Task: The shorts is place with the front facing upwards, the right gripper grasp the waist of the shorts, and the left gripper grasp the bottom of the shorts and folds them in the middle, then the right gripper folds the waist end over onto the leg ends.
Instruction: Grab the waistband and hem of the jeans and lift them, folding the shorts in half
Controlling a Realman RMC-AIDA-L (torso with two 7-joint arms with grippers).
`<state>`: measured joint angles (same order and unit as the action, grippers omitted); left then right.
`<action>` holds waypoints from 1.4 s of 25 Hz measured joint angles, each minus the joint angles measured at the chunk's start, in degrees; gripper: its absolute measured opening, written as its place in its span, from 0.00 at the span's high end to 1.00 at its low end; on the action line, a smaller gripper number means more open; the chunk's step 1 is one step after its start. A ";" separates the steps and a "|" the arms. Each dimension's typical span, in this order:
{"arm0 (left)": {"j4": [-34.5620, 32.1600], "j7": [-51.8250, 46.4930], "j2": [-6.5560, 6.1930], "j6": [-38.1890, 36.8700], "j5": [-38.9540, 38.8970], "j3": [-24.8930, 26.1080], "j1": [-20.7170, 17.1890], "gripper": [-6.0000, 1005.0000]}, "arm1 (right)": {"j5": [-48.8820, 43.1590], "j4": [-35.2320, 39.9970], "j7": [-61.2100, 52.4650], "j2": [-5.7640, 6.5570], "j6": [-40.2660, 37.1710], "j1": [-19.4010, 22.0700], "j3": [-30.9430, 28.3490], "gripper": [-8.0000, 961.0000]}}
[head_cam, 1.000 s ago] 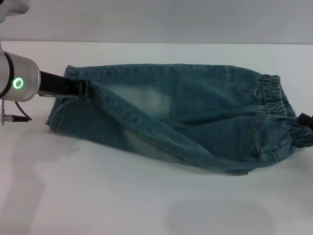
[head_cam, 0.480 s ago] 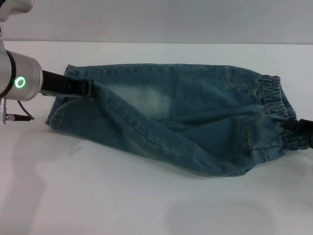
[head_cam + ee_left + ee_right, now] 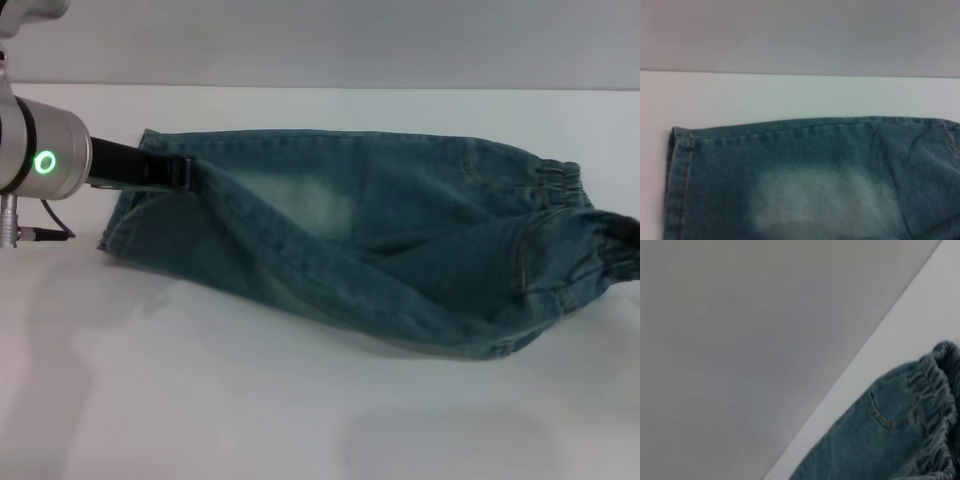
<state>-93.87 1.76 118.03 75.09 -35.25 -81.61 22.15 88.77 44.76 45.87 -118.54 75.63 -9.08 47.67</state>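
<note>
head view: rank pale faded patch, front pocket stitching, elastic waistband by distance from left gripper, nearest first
1. pale faded patch: on the thigh, just right of the left gripper, which sits at the leg end of the shorts.
2. front pocket stitching: well right of the middle.
3. elastic waistband: far right end, by the right gripper.

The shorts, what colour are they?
The shorts are blue denim with a pale faded thigh patch, clearest in the left wrist view.

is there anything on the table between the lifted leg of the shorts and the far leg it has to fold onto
Nothing visible. The left gripper holds one hem and the right gripper is at the waist; the shorts drape between them. Only bare denim and table show.
</note>
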 joint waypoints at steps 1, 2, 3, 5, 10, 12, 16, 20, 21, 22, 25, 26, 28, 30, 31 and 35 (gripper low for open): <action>0.00 0.00 0.00 -0.26 0.00 0.04 0.00 0.88 | 0.18 -0.14 0.02 -0.03 0.22 -0.03 -0.81 0.95; 0.00 0.00 0.00 -0.41 0.00 0.05 0.00 0.88 | 0.51 -0.35 0.05 -0.05 0.28 -0.04 -1.30 0.97; 0.00 0.00 0.01 -0.72 0.00 0.10 0.00 0.88 | 1.09 -0.76 0.11 -0.06 0.32 -0.08 -1.76 0.98; 0.00 0.00 0.06 -1.62 0.00 0.18 -0.02 0.87 | 2.73 -2.07 0.48 -0.05 0.33 -0.31 -2.50 0.98; 0.13 -0.04 0.13 -4.40 -0.04 0.23 -0.24 0.86 | 6.15 -6.76 1.74 0.24 0.36 -2.07 -5.17 0.97; 0.25 -0.27 0.17 -5.94 -0.06 0.13 -0.42 0.86 | 7.13 -8.93 2.19 0.28 0.40 -3.01 -6.91 0.97; 1.75 -0.51 0.18 -8.86 -0.08 -0.01 -0.48 0.85 | 11.36 -13.09 3.79 0.41 0.69 -4.18 -8.81 0.96; 3.96 -0.27 0.18 -13.54 -0.17 -0.61 -0.08 0.84 | 14.84 -13.89 5.58 0.60 0.47 -5.02 -8.95 0.95; 4.54 -0.17 0.19 -14.80 -0.19 -0.85 0.01 0.83 | 15.32 -14.14 5.92 0.65 0.20 -5.48 -9.21 0.95; 5.42 -0.12 0.19 -16.11 -0.22 -1.06 0.31 0.83 | 15.65 -14.41 6.18 0.72 -0.02 -5.98 -9.49 0.95; 8.03 -0.06 0.17 -19.07 -0.29 -1.52 1.55 0.82 | 15.90 -15.37 7.18 0.85 -0.75 -7.35 -11.01 0.94; 8.91 -0.06 0.17 -20.11 -0.33 -1.67 2.00 0.82 | 16.02 -15.70 7.75 0.78 -1.35 -7.81 -11.63 0.94; 11.26 -0.06 0.17 -22.05 -0.39 -1.91 3.02 0.82 | 16.34 -16.28 8.75 0.50 -2.97 -8.61 -12.74 0.94; 13.79 0.00 0.17 -23.93 -0.87 -2.32 4.17 0.81 | 16.57 -16.75 9.87 0.34 -4.85 -9.29 -13.58 0.93; 14.99 0.13 0.14 -24.79 -1.24 -2.58 4.74 0.81 | 16.59 -17.03 10.51 0.34 -5.76 -9.67 -13.86 0.93; 19.75 1.22 0.14 -27.52 -2.80 -3.01 7.02 0.80 | 16.62 -17.95 11.86 0.89 -9.10 -11.14 -14.08 0.93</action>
<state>-74.12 2.98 118.17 47.57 -38.05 -84.62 29.17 105.39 26.81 57.73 -117.65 66.54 -20.22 33.59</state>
